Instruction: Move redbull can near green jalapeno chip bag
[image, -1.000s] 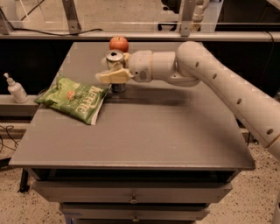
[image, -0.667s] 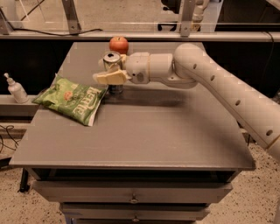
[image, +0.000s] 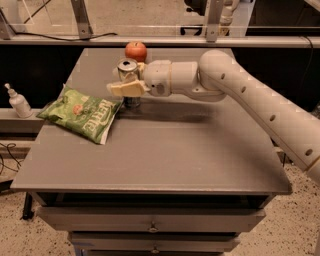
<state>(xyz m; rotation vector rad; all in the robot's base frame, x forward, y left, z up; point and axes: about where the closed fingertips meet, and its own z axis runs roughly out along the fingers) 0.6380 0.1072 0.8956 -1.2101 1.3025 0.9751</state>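
Note:
The redbull can stands upright on the grey table, just right of the green jalapeno chip bag, which lies flat at the left. My gripper reaches in from the right and is opening around the can, its cream fingers wrapped across the can's middle. The can's base sits at the table surface beside the bag's right edge.
A red apple sits behind the can near the table's back edge. A white bottle stands off the table to the left. My arm spans the right half of the table. Drawers sit below the front edge.
The gripper with the can has shifted slightly left, toward the chip bag. The bag has also shifted slightly left; the apple has not moved.

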